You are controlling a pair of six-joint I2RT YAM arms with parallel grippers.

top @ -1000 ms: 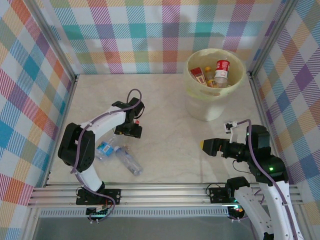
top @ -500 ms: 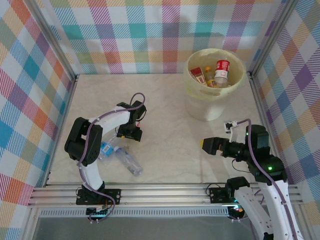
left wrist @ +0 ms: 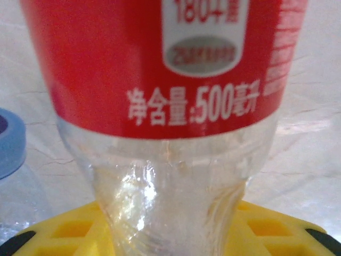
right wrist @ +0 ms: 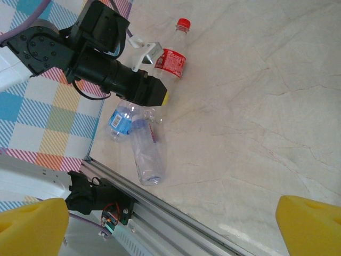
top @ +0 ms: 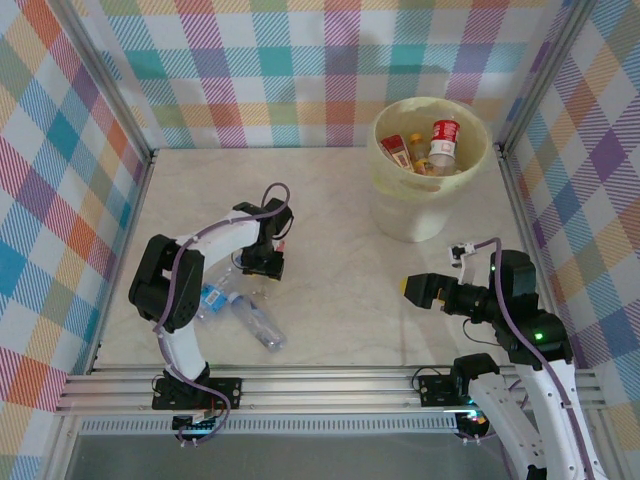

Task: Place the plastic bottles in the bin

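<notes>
A clear bottle with a red label (left wrist: 160, 80) lies on the table, red cap (right wrist: 183, 24) pointing away. My left gripper (right wrist: 160, 96) is closing on its clear lower part, which is between the yellow fingers (left wrist: 69, 234). From above, the left gripper (top: 264, 262) covers most of that bottle. Just in front of it lie a blue-labelled bottle (top: 212, 298) and a clear bottle (top: 258, 322). The pale yellow bin (top: 385, 165) stands at the back right with several bottles (top: 443, 140) inside. My right gripper (top: 408, 290) hangs open over bare table, well to the right.
An aluminium rail (top: 330, 380) runs along the near edge of the table. Checked walls close in the left, back and right sides. Bare marble surface (top: 340, 250) lies between the left gripper and the bin.
The left gripper's fingers are closing onto the red-labelled bottle, after shifting slightly forward over it. The right arm has stayed where it was.
</notes>
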